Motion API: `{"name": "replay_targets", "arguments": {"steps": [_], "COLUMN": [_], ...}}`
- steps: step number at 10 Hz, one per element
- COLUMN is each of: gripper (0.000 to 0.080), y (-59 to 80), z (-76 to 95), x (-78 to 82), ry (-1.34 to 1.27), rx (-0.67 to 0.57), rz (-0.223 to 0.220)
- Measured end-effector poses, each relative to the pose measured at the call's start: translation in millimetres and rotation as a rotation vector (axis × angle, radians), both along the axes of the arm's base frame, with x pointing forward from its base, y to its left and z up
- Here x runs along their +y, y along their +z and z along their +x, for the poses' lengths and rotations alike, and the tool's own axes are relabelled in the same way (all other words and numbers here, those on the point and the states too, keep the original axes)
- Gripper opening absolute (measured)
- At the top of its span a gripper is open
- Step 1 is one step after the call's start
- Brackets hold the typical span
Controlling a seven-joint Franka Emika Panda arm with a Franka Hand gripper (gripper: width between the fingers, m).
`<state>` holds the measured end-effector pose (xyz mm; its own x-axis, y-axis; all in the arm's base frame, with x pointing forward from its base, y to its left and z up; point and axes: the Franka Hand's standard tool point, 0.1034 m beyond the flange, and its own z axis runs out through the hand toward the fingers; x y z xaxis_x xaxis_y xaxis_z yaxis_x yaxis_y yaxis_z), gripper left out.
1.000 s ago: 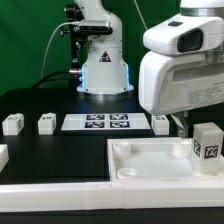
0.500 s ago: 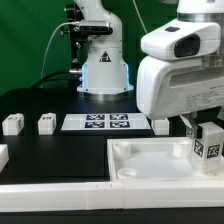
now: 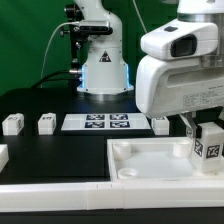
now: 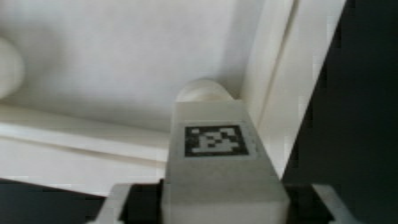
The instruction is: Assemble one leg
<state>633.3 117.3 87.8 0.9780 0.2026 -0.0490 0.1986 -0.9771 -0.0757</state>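
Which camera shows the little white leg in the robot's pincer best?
The wrist view. There the leg fills the middle, with its black-and-white marker tag facing the camera, held in the pincer. The exterior view shows the same leg small at its right edge, with the tag visible but tiny.

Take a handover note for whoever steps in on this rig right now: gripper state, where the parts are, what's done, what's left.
Gripper: shut on the leg, which is upright with its tag facing the wrist camera.
The leg stands in the white tray part, near its edge on the exterior view's right.
Spare posts sit on the table, on either side of the marker board.
Done: leg picked up and brought to the tray.
Left: screw it tight in its corner socket.
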Motion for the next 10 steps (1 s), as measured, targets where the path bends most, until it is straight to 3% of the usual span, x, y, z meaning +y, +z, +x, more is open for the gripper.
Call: {"name": "replay_targets", "arguments": {"steps": [10], "gripper": [0.0293], "y": [-1.7], "z": [-0.4], "x": [0.6], "ry": [-1.218], "rx": [0.071], "rz": [-0.079]}}
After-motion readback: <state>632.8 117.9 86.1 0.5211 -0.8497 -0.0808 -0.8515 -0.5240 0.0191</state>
